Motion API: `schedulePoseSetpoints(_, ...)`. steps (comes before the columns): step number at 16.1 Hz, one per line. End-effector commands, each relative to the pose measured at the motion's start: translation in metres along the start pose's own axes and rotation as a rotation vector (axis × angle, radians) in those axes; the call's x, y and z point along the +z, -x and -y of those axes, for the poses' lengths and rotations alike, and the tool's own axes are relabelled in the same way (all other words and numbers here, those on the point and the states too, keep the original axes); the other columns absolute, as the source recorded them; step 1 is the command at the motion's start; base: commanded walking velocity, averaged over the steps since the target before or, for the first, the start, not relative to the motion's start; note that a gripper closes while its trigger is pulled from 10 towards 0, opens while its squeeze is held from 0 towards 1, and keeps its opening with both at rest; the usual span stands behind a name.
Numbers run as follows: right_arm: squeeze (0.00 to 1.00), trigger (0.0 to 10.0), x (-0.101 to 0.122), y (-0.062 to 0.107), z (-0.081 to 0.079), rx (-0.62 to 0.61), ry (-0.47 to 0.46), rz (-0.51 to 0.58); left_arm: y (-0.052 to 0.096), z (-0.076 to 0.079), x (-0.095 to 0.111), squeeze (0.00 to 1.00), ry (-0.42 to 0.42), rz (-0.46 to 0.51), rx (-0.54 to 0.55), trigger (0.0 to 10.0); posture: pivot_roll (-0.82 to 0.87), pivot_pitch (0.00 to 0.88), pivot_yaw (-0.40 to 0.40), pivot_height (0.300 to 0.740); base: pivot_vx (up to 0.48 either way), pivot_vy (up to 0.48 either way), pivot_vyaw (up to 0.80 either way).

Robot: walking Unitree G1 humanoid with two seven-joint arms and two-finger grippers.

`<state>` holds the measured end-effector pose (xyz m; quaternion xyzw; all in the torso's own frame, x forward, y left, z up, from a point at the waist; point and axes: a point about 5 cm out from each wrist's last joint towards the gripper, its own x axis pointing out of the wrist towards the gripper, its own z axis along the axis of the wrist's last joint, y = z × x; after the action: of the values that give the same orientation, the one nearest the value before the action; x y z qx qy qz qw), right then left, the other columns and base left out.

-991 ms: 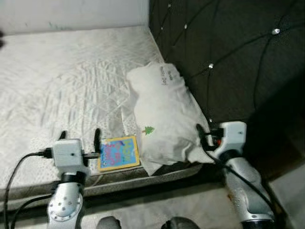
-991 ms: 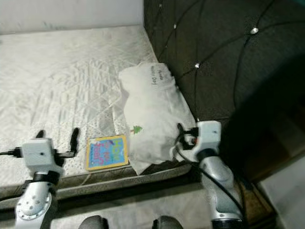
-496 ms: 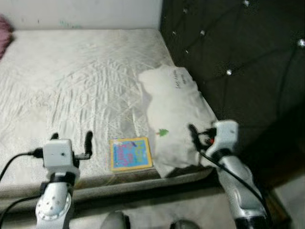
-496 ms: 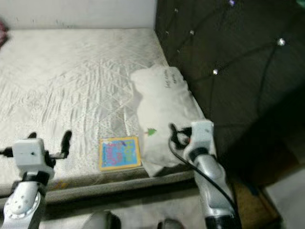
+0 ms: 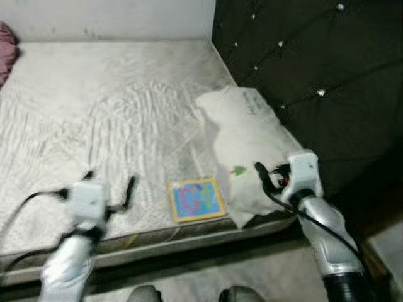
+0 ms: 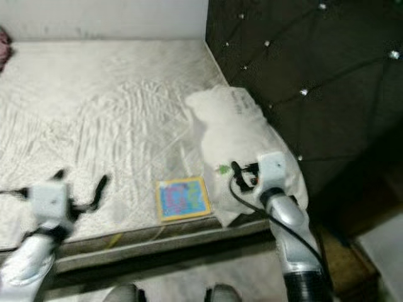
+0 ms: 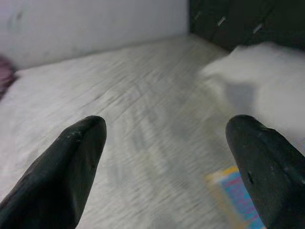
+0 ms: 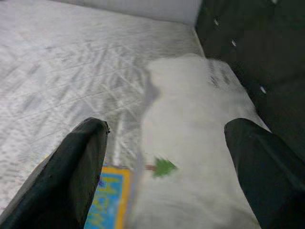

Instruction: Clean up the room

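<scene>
Book [image 5: 198, 200], a thin, brightly coloured picture book with a yellow border, lies flat near the front edge of the bare quilted mattress [image 5: 113, 107], just beside the low end of a white pillow [image 5: 245, 141] that rests against the dark tufted headboard [image 5: 315, 56]. Left gripper [image 5: 108, 187] hovers over the mattress edge, off to the left of the book; jaws spread wide, nothing held. Right gripper [image 6: 238, 175] sits over the pillow's near corner, fingers likewise well apart in the right wrist view and empty. Judgement: the step in hand is the approach to the bed, with the book the likeliest pickup. Left arm view is motion-blurred, so let the body settle before committing. A flat book on soft fabric gives little edge to pinch; better to come in low from the free front side, slide one finger under the cover at the mattress edge, and close across the thin dimension. Keep clear of the pillow so it is not dragged along. Writing: pillow carries a small green tree mark [image 8: 163, 167] and a line of dark print near its far end, too blurred to read. Book cover lettering is multicoloured and only partly legible here: "How" can be read.
</scene>
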<state>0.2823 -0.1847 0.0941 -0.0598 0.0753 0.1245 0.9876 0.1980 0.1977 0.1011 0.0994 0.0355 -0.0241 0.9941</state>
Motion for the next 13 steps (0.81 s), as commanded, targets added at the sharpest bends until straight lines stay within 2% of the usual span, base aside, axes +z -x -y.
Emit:
schedulePoseSetpoints(1, 0.00, 10.0, -0.004, 0.007, 0.008, 0.011, 0.048, -0.040, -0.001, 0.008, 0.000, 0.00, 0.010, 0.003, -0.044, 10.0, 0.00, 0.062, -0.036, 0.740, 0.000, 0.480, 0.00)
schedulePoseSetpoints(3, 0.00, 10.0, -0.006, 0.011, 0.007, 0.037, 0.066, -0.044, 0.001, 0.009, -0.004, 0.00, 0.012, 0.001, -0.040, 10.0, 0.01, 0.061, -0.041, 0.740, 0.000, 0.480, 0.00)
schedulePoseSetpoints(4, 0.00, 10.0, -0.008, 0.010, 0.006, 0.017, 0.021, -0.048, 0.003, 0.008, -0.004, 0.00, 0.022, 0.007, -0.016, 10.0, 0.01, 0.056, -0.042, 0.740, 0.000, 0.480, 0.00)
schedulePoseSetpoints(5, 0.00, 10.0, -0.008, 0.007, 0.001, -0.005, -0.072, -0.038, 0.005, 0.007, -0.004, 0.00, 0.038, 0.007, 0.023, 10.0, 0.01, 0.055, -0.037, 0.740, 0.000, 0.480, 0.00)
schedulePoseSetpoints(6, 0.00, 10.0, -0.007, 0.007, -0.004, -0.003, -0.103, -0.018, 0.006, 0.006, -0.005, 0.00, 0.037, 0.006, 0.047, 10.0, 0.01, 0.055, -0.031, 0.740, 0.000, 0.480, 0.00)
schedulePoseSetpoints(7, 0.00, 10.0, -0.010, 0.011, -0.013, -0.021, -0.177, -0.009, 0.009, 0.001, -0.009, 0.00, 0.090, -0.014, 0.143, 10.0, 0.01, 0.053, -0.028, 0.740, 0.000, 0.480, 0.00)
schedulePoseSetpoints(8, 0.00, 10.0, -0.011, 0.013, -0.013, -0.071, -0.200, -0.007, 0.011, 0.002, -0.008, 0.00, 0.109, -0.017, 0.155, 10.0, 0.01, 0.054, -0.030, 0.740, 0.000, 0.480, 0.00)
schedulePoseSetpoints(11, 0.00, 10.0, -0.013, 0.023, -0.013, -0.086, -0.186, 0.011, 0.010, 0.008, -0.008, 0.00, 0.111, -0.018, 0.117, 10.0, 0.00, 0.066, -0.022, 0.740, 0.000, 0.480, 0.00)
schedulePoseSetpoints(13, 0.00, 10.0, -0.014, 0.023, -0.010, -0.101, -0.187, 0.008, 0.007, 0.010, -0.009, 0.00, 0.090, -0.015, 0.098, 10.0, -0.02, 0.068, -0.014, 0.740, 0.000, 0.480, 0.00)
